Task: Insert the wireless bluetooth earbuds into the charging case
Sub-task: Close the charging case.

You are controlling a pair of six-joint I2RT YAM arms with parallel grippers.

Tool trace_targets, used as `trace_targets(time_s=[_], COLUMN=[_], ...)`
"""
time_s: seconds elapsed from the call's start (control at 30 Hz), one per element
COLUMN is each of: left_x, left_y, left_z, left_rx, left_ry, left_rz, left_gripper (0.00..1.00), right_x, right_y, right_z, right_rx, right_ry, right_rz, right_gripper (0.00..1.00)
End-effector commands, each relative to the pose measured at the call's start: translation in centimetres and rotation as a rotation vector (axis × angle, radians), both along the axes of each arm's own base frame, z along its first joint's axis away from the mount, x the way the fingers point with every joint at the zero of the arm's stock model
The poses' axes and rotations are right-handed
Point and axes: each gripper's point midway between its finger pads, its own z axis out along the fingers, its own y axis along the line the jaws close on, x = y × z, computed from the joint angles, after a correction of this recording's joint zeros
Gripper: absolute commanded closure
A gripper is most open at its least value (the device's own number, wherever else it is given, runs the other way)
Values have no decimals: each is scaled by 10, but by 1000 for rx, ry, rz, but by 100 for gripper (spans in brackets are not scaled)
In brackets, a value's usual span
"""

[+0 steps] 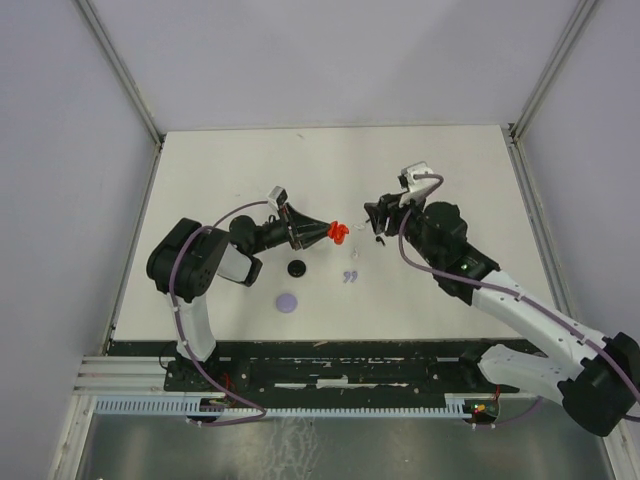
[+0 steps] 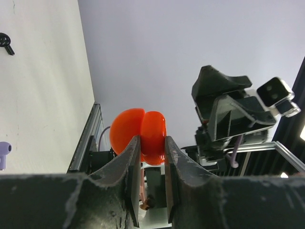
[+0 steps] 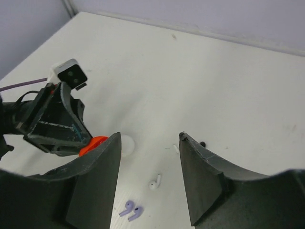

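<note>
My left gripper (image 2: 152,143) is shut on the red charging case (image 2: 143,133), held off the table with its two halves apart; the top view shows the case (image 1: 339,234) at the gripper's (image 1: 328,233) tips. My right gripper (image 3: 150,138) is open and empty, facing the case (image 3: 93,143) from close by (image 1: 372,222). On the table below it lie a white earbud (image 3: 155,182) and a pair of lavender earbuds (image 3: 131,210) (image 1: 350,276). A black earbud (image 3: 203,143) peeks out beside the right finger.
A black disc (image 1: 297,268) and a lavender disc (image 1: 287,302) lie on the white table below the left arm. A white disc (image 3: 126,143) rests near the red case. Grey walls enclose the table on three sides.
</note>
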Motion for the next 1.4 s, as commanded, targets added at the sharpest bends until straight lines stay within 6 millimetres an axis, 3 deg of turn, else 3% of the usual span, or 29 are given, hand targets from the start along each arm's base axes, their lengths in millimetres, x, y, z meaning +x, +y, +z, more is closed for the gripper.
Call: trace_targets(time_s=[0.0,0.27,0.43,1.03,1.37], left_x=[2,7,9,10,3], left_y=[3,4,3,-8,-11], left_z=[26,20,15,-7,-7], left_rx=[-47,18,25,65,64], left_ry=[-158,-164,-156,-125,-126], left_rz=[44,89,87,71,48], left_gripper=[97,97,97,97,97], right_x=[-2,-2,-2,11,23], right_y=[-34,-12,6,32,29], right_z=[-44,-94,-109,-112,-112], right_rx=[-246,-349,-372,-389,-412], right_ry=[309,480,507,512,494], right_rz=[-165,-120,-88,-69,-119], right_gripper=[38,33,32,32,32])
